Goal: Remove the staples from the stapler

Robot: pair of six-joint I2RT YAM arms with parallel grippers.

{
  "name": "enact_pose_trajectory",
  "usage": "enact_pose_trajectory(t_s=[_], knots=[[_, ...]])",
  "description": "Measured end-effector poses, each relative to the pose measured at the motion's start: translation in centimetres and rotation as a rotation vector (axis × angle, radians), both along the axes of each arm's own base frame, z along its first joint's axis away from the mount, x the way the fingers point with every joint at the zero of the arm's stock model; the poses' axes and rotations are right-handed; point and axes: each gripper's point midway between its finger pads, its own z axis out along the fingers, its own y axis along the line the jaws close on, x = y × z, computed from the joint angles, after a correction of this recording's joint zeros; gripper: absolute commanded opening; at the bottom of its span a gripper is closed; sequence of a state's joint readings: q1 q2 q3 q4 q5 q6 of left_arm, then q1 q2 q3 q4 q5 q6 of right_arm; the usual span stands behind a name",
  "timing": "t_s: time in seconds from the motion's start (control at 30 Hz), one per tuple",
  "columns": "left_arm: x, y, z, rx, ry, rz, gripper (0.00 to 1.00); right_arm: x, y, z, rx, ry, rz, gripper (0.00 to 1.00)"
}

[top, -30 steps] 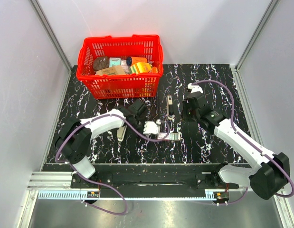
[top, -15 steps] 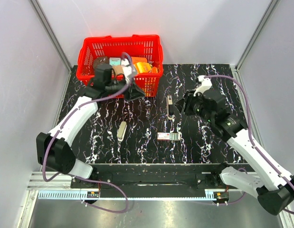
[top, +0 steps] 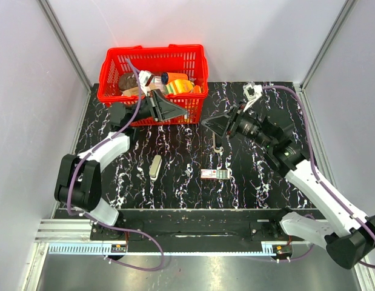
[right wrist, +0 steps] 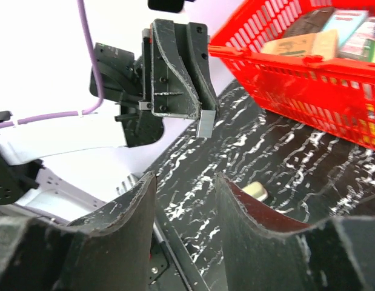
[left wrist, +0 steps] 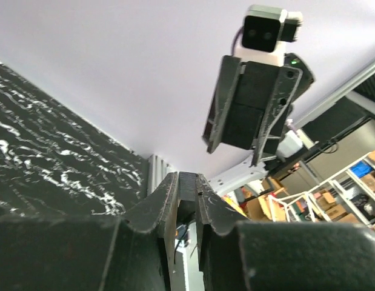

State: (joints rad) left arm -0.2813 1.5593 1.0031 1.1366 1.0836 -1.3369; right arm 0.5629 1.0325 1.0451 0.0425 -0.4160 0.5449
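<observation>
The small slim stapler with a silver-grey metal top and black base (top: 218,144) is seen lying on the black, white-veined table (top: 175,176). It is partly covered in the top view by the right gripper (top: 206,123), whose jaws are spread and empty. The left gripper (top: 182,113) is held beside the red plastic basket (top: 154,50), jaws pressed nearly together.

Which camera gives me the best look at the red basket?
Top external. It shows the whole basket from above, with its full rim and what lies inside. The right wrist view catches only part of the basket at the upper right. The left wrist view shows none of it.
</observation>
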Motion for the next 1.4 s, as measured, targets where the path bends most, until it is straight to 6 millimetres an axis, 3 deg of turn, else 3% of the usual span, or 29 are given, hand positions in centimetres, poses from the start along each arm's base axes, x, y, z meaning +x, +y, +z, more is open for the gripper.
enact_pose_trajectory(t_s=[0.3, 0.77, 1.27, 1.4], knots=[[-2.1, 0.1, 0.9, -0.055, 0.065, -0.053, 0.00, 0.9, 2.8, -0.1, 0.079, 0.043, 0.115, 0.51], [-2.3, 0.0, 0.9, -0.061, 0.081, -0.060, 0.00, 0.9, 4.8, -1.1, 0.072, 0.081, 0.182, 0.51], [-2.4, -0.2, 1.0, -0.064, 0.082, -0.063, 0.00, 1.6, 6.1, -1.3, 0.023, 0.068, 0.165, 0.42], [-2.5, -0.2, 0.9, -0.063, 0.082, -0.065, 0.00, 1.7, 6.1, -1.6, 0.016, 0.069, 0.165, 0.34]])
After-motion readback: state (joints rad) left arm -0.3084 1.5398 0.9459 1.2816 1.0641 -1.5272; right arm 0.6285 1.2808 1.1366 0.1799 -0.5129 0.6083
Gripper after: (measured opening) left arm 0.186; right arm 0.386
